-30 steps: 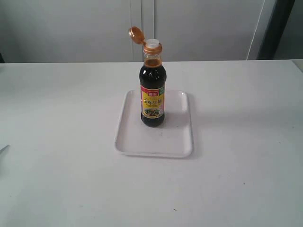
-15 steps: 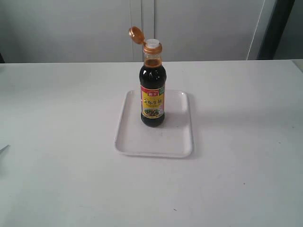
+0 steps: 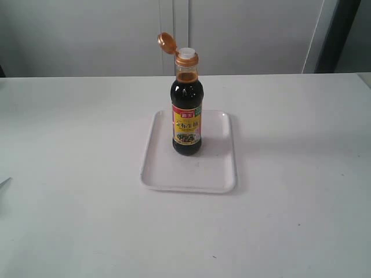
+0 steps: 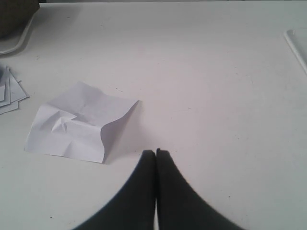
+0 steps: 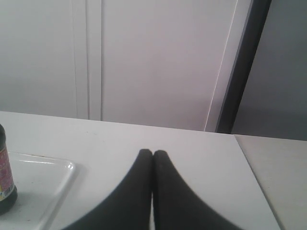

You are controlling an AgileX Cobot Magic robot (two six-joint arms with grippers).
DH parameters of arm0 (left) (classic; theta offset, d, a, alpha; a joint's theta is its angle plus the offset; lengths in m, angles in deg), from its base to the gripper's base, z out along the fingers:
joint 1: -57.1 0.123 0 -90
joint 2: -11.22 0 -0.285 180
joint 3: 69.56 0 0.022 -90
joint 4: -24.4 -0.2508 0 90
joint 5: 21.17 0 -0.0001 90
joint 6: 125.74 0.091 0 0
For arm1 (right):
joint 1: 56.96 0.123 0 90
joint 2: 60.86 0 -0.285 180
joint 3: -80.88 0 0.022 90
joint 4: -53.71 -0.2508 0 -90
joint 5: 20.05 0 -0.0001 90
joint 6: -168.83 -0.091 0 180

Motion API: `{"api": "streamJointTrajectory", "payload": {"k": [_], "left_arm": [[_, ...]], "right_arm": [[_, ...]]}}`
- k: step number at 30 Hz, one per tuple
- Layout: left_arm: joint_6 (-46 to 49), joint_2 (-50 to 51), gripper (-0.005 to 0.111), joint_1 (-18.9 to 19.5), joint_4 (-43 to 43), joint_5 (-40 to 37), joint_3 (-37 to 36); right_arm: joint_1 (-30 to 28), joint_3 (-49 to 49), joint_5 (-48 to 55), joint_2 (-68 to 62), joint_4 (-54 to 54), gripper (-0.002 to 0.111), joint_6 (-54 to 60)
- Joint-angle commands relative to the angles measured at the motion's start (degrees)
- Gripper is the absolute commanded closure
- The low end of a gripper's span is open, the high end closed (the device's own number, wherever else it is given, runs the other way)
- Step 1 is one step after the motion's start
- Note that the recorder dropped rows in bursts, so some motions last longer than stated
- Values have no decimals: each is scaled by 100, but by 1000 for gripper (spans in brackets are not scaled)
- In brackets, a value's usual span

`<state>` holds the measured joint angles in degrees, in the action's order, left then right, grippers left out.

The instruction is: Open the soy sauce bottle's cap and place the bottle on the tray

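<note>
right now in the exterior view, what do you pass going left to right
grey sliver at the left edge → cap, flipped open → bottle → dark post at the back. The tray spans under both cap and bottle, so it is left out.

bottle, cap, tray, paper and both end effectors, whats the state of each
bottle: upright on the tray, nearly full
cap: flipped open, hinged at the neck
tray: flat on the table, holding the bottle
paper: creased, lying on the table
left end effector: shut, empty
right end effector: shut, empty
</note>
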<state>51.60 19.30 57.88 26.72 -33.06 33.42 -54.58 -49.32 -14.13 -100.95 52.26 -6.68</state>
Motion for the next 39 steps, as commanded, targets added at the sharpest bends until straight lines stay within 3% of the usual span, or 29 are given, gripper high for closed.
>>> {"api": "streamJointTrajectory", "payload": {"k": [1, 23, 30, 39], "left_arm": [[11, -29, 107, 19, 83, 28, -20], [11, -29, 107, 19, 83, 28, -20], [11, -29, 107, 19, 83, 28, -20], [11, -29, 107, 19, 83, 28, -20]], "right_arm": [[-12, 17, -36, 15, -25, 108, -17], [-12, 17, 19, 81, -25, 108, -26], [-12, 140, 775, 1080, 102, 108, -383], [-12, 1329, 1218, 2598, 241, 108, -368]]}}
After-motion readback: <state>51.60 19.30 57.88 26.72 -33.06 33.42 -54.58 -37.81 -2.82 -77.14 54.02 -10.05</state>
